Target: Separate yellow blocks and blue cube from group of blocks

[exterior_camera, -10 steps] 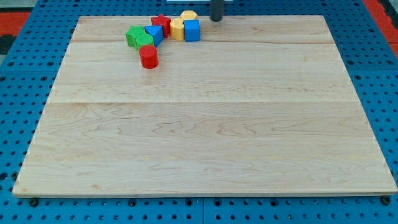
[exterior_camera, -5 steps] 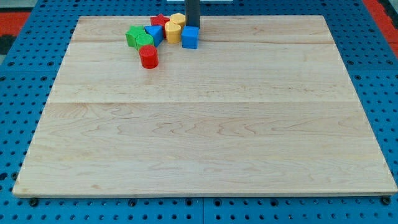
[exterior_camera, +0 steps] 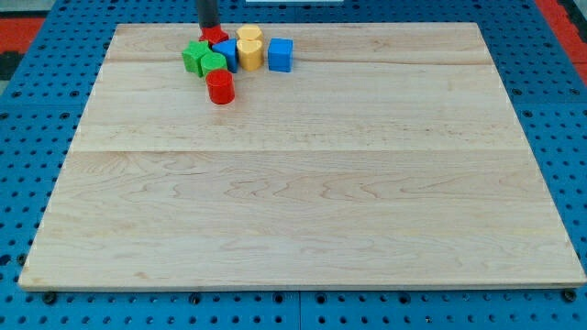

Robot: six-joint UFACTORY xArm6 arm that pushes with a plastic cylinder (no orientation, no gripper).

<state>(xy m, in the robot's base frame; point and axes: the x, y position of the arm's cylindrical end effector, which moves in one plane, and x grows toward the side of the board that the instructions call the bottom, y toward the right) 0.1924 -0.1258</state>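
Near view's top: blue cube (exterior_camera: 281, 54) beside yellow blocks (exterior_camera: 249, 48).

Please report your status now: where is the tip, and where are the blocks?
My tip at view's top, beside red block. Blue cube just apart, right of cluster. Yellow blocks touching the group. Nothing in the way.

You see a pale wooden board (exterior_camera: 303, 183) lying on a blue pegboard surface (exterior_camera: 27, 183) dotted with holes; red patches (exterior_camera: 23, 27) show at both top corners.
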